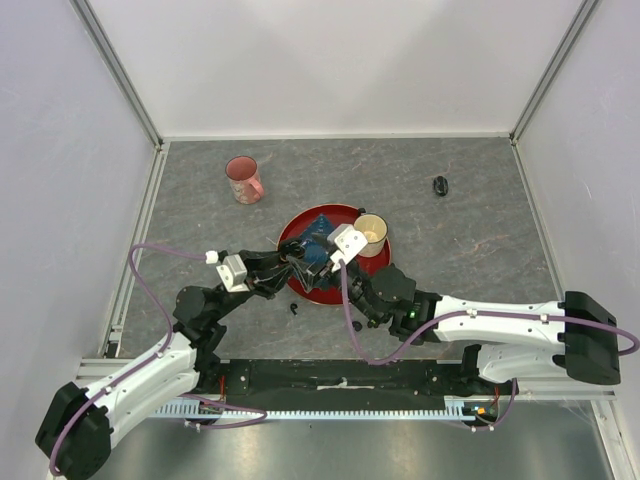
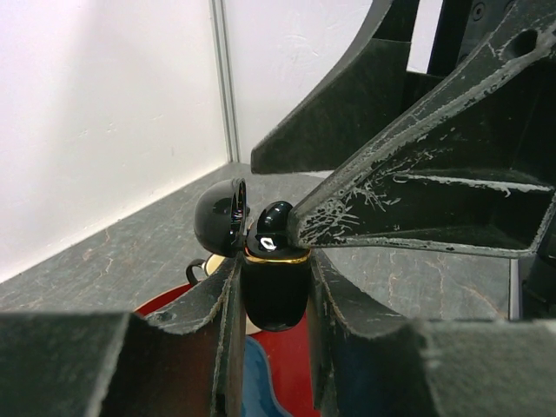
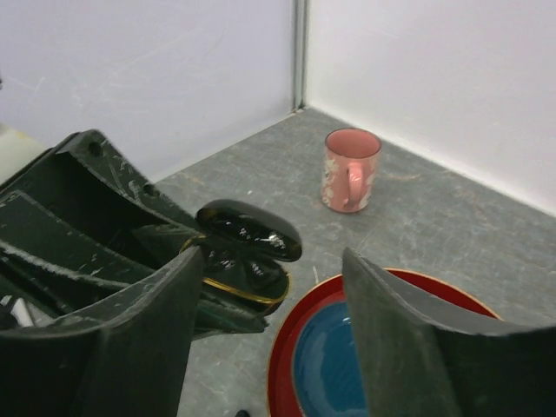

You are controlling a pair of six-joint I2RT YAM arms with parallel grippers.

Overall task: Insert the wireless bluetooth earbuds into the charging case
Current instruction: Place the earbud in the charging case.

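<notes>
Left claw (image 2: 274, 268) pinches the charging case (image 2: 274, 300) upright, lid (image 2: 219, 215) open, letting the spread right claw (image 3: 274, 265) seat, seemingly, an earbud (image 2: 272, 228).

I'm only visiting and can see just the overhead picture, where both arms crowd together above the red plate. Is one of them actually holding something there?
Observer: Yes. The left wrist camera shows the left gripper shut on a small black charging case, held upright.
Operator: Is that case open or closed?
Observer: Open. Its lid is flipped back, and a black earbud sits in the gold-rimmed top.
Operator: And what is the other arm doing?
Observer: The right wrist camera shows the right gripper close to the case with its jaws well apart, gripping nothing.
</notes>
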